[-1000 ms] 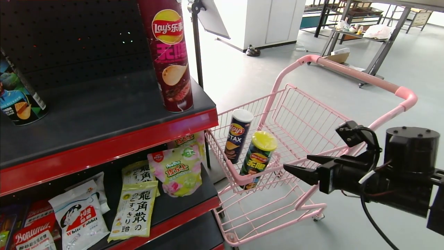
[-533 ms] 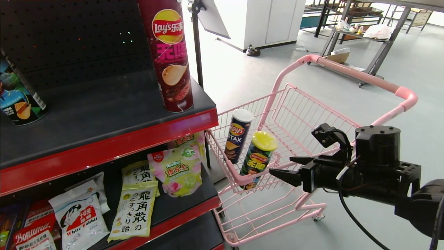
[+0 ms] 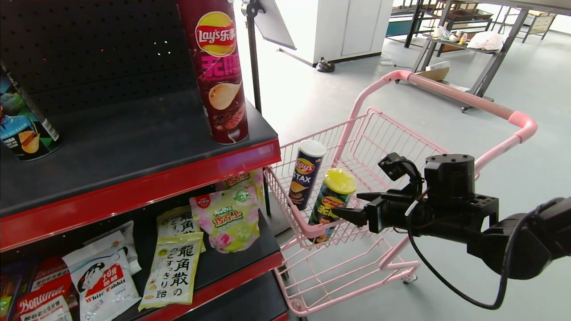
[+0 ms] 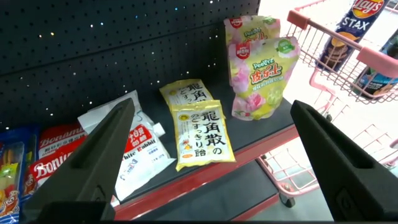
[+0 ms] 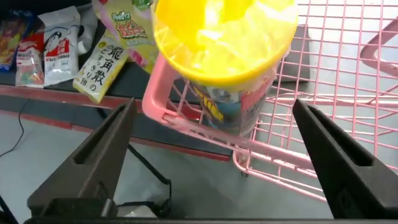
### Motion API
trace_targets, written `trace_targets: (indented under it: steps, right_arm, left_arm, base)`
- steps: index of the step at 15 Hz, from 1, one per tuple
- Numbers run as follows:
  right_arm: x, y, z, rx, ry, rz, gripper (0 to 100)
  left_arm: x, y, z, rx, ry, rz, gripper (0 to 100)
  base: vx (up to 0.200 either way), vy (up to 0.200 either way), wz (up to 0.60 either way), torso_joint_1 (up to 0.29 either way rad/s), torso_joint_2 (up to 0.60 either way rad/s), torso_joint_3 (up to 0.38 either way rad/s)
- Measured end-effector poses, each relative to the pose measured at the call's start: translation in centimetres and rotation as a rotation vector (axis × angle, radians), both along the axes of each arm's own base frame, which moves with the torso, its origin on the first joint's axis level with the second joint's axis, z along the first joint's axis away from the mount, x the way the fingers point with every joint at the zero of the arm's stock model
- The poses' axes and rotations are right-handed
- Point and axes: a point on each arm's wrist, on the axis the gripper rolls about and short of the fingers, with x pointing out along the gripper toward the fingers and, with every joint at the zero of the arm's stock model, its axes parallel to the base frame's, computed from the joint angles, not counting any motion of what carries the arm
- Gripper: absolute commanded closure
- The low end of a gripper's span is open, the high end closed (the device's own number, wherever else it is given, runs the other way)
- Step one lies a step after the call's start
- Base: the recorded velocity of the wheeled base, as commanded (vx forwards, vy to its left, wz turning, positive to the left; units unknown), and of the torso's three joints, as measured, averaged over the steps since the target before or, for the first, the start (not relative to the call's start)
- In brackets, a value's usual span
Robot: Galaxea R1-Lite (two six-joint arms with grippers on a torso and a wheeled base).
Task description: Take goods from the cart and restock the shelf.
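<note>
A pink wire cart (image 3: 398, 133) stands right of the shelf and holds two upright chip cans. One is dark blue with a white lid (image 3: 305, 174); the other is green with a yellow lid (image 3: 333, 200). My right gripper (image 3: 345, 203) is open, level with the green can's upper part and right beside it. From the right wrist, the yellow-lidded can (image 5: 225, 50) sits centred ahead of the open right gripper (image 5: 212, 107), just inside the cart's rim. My left gripper (image 4: 211, 107) is open and faces the lower shelf's snack bags (image 4: 200, 134).
The upper shelf board (image 3: 134, 147) carries a tall maroon chip can (image 3: 219, 76) at its right end and a dark can (image 3: 24, 127) at the far left, with bare board between. Snack bags (image 3: 174, 267) lie on the lower shelf. Metal tables (image 3: 468, 44) stand behind.
My right arm has moved left across the cart, bringing the open gripper up to the yellow-lidded can. The cans and cart have not moved.
</note>
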Motion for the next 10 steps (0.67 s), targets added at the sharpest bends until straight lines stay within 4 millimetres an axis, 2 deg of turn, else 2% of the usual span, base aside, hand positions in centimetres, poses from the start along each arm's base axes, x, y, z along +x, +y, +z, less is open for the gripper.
trace_targets:
  steps: [10]
  right_arm:
    - [4.5, 1.9, -2.7, 0.024, -0.031, 0.010, 0]
  left_arm:
    - [0.0, 0.0, 0.0, 0.000, 0.000, 0.000, 0]
  base:
    - [0.000, 0.000, 0.00, 0.000, 0.00, 0.000]
